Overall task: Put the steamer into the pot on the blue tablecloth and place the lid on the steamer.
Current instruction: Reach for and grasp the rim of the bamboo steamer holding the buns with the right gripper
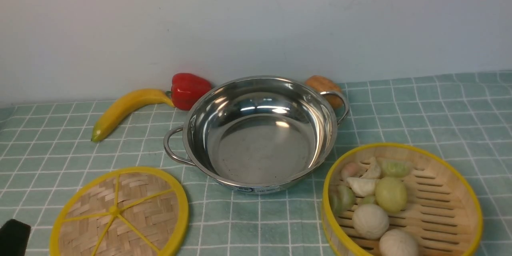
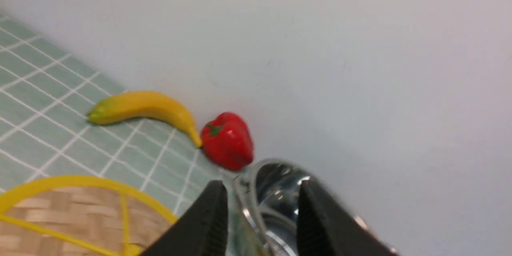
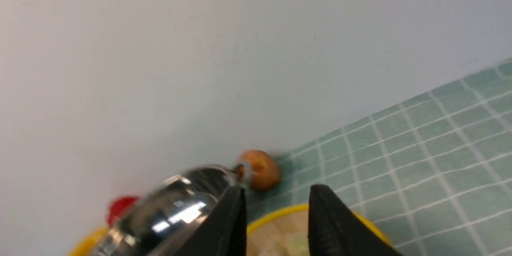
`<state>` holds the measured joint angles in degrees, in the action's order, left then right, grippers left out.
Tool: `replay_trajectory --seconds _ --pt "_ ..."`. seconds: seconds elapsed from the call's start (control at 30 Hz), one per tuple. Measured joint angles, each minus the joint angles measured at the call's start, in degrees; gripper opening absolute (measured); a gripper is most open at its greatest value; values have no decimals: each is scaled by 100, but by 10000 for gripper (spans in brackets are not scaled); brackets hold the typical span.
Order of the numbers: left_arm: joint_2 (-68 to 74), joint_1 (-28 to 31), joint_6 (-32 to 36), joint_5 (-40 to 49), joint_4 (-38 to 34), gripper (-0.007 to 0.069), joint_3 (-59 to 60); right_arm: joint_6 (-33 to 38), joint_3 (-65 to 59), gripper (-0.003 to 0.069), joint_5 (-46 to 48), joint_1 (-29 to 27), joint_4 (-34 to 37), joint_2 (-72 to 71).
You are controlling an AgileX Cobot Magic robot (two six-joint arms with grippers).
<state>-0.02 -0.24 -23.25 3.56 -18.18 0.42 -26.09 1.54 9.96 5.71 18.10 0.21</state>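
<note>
The shiny steel pot (image 1: 260,148) stands empty in the middle of the blue tablecloth (image 1: 420,108). The steamer (image 1: 444,192), yellow-rimmed and slatted, sits at the front right with several buns and dumplings inside. At the front left lies the flat woven lid (image 1: 120,212). My left gripper (image 2: 262,186) hovers open near the lid (image 2: 60,216), facing the pot (image 2: 276,192); nothing is between its fingers. A black piece of it (image 1: 14,238) shows in the front view's corner. My right gripper (image 3: 276,190) is open and empty short of the steamer, out of the front view.
A banana (image 1: 124,108) and a red pepper (image 1: 190,90) lie behind the pot on the left. A brown round item (image 1: 322,86) sits behind the pot's right handle. A pale wall closes off the back of the table.
</note>
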Motion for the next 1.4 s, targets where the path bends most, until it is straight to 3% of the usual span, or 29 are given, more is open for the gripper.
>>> replay_trajectory --seconds 0.07,0.2,0.37,0.43,0.5,0.57,0.63,0.73,0.8,0.83,0.87,1.0,1.1,1.3,1.4 --pt "0 0 -26 -356 -185 243 0 -166 0 240 -177 0 552 0" --pt "0 0 -28 -819 -228 243 0 -215 0 240 -700 0 936 0" --pt "0 0 -414 -2226 -318 243 -29 -388 131 240 -1928 0 1286 0" --pt "0 0 -581 -2721 -283 243 -89 -444 260 240 -2354 0 1240 -1" --pt "7 0 -588 -3556 99 243 -494 -350 912 240 -3175 0 588 22" --pt "83 0 -391 -3622 479 243 -893 -218 1270 240 -3321 0 104 121" --pt "287 0 -102 -3177 942 243 -1445 -95 1943 240 -3142 0 -831 459" --pt "853 0 336 -1750 1388 243 -2350 -50 2824 240 -2125 0 -1986 1155" --pt "1532 0 701 -127 1665 243 -3039 -123 3841 240 -462 0 -2701 2015" --pt "1593 0 726 -127 1682 243 -3090 -123 3910 240 -319 0 -2731 2085" --pt "2036 0 857 708 1763 243 -3429 -149 4369 240 724 0 -2894 2573" --pt "3328 0 1142 2688 1861 243 -4083 -16 5252 240 3372 0 -3003 3898" --pt "4245 0 1250 3723 1877 243 -4330 593 5405 240 4739 0 -2815 4869" --pt "5714 0 1574 4581 1884 243 -4409 1746 5392 240 5230 0 -1617 6551" --pt "6361 0 1694 4610 1884 243 -4409 1871 5388 240 5062 0 -1498 7131"
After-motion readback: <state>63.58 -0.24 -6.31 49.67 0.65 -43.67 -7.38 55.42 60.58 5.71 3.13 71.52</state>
